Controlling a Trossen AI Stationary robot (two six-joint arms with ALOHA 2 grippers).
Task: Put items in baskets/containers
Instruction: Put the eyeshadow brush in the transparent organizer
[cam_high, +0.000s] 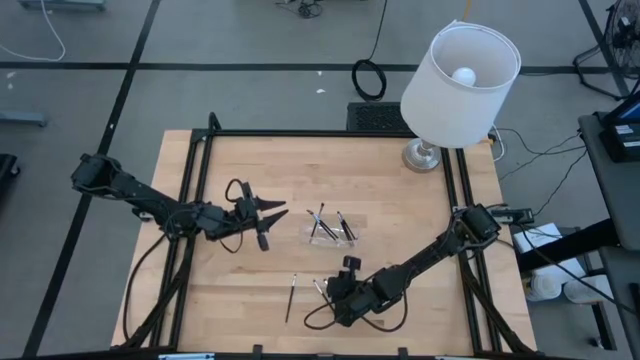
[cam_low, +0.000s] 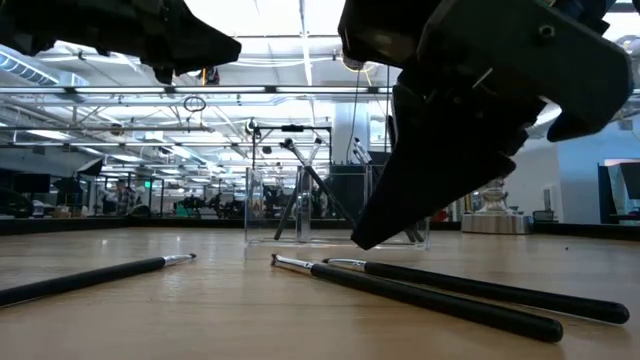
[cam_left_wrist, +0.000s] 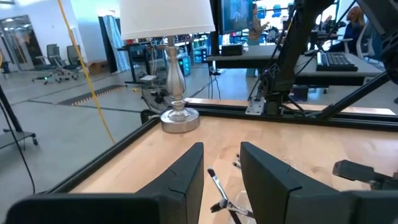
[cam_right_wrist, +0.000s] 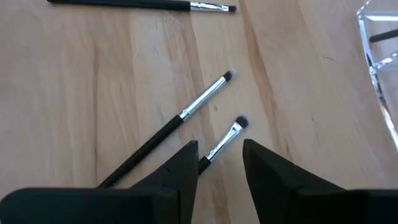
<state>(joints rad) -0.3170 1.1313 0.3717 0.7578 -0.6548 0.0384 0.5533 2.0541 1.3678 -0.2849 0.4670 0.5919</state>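
Sticks (cam_high: 333, 226) inside clear tray (cam_high: 312, 238); left tool (cam_high: 268, 220) and right tool (cam_right_wrist: 219, 163) both parted, empty.

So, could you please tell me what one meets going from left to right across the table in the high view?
Left gripper → lone stick lying on the wood → clear tray holding several sticks → right gripper low over two sticks → lamp base under the white shade.
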